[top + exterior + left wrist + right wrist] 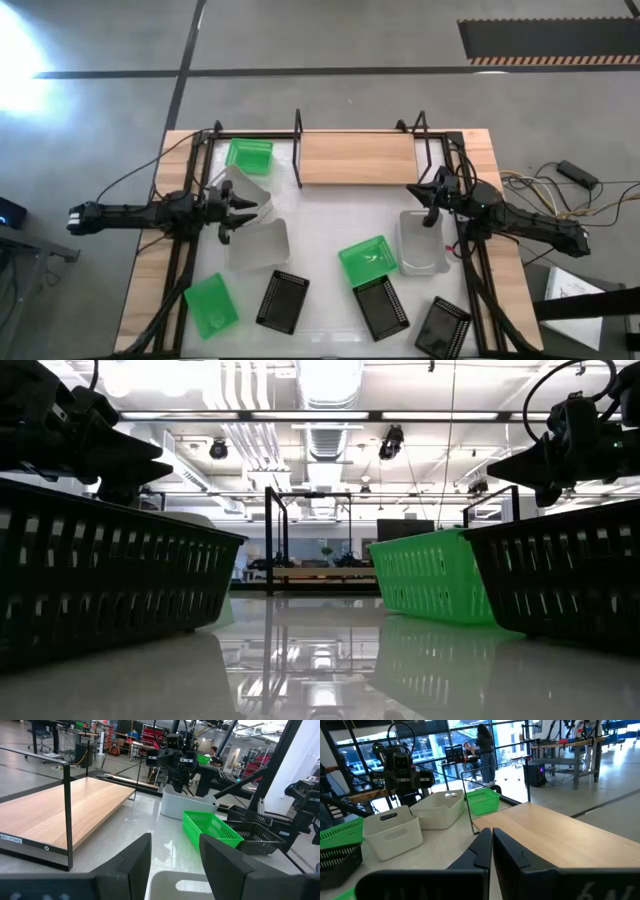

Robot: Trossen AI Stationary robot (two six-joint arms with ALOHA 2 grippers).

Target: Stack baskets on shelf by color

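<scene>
Left gripper [243, 208] hovers with fingers parted over a white basket [258, 245], apparently empty. We advise closing squarely on its rim, then lifting toward the bare shelf [357, 158]. Right gripper [425, 196] waits clenched.

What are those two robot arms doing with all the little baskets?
They're sorting baskets onto the wooden shelf, which has nothing on it yet. The left gripper hangs open above a white basket. The right gripper is shut and holds nothing, just above another white basket. Green and black baskets wait around the table.
</scene>
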